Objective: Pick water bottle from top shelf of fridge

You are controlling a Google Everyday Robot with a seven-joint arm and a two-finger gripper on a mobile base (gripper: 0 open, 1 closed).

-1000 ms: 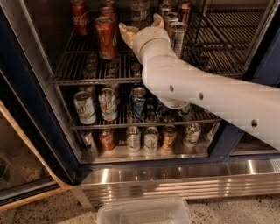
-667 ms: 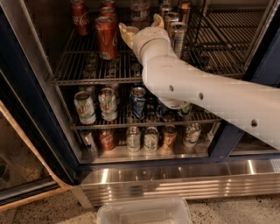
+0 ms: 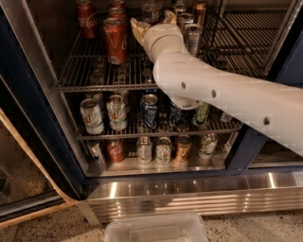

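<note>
**Hazards at the approach.** The pincer (image 3: 152,21) is reaching deep over the top shelf (image 3: 90,71) of the fridge (image 3: 165,194). Its two tan fingers (image 3: 137,28) are standing spread and released, grasping nothing. The water bottle (image 3: 150,8) is standing toward the shelf's back edge, about mid-width, just beyond and between the fingertips. Only its lower part is showing, so it cannot be told whether a finger is touching it. A red cola can (image 3: 115,40) is standing just beside one finger, and a slim silver can (image 3: 191,38) is crowding the other.

Probable faults:
- **Knocked can:** clearance is looking slight on both sides, so an advancing finger is liable to be knocking a neighbouring can over.
- **Lost bottle:** the bottle is probably light and tall, so an off-centre closing is risking tipping it backward or squeezing it out of the jaws.
- **Snag on withdrawal:** the bulky white forearm (image 3: 227,99) is passing close above the shelf's front edge, so a careless withdrawal is risking snagging cans or the wire bars.
</note>
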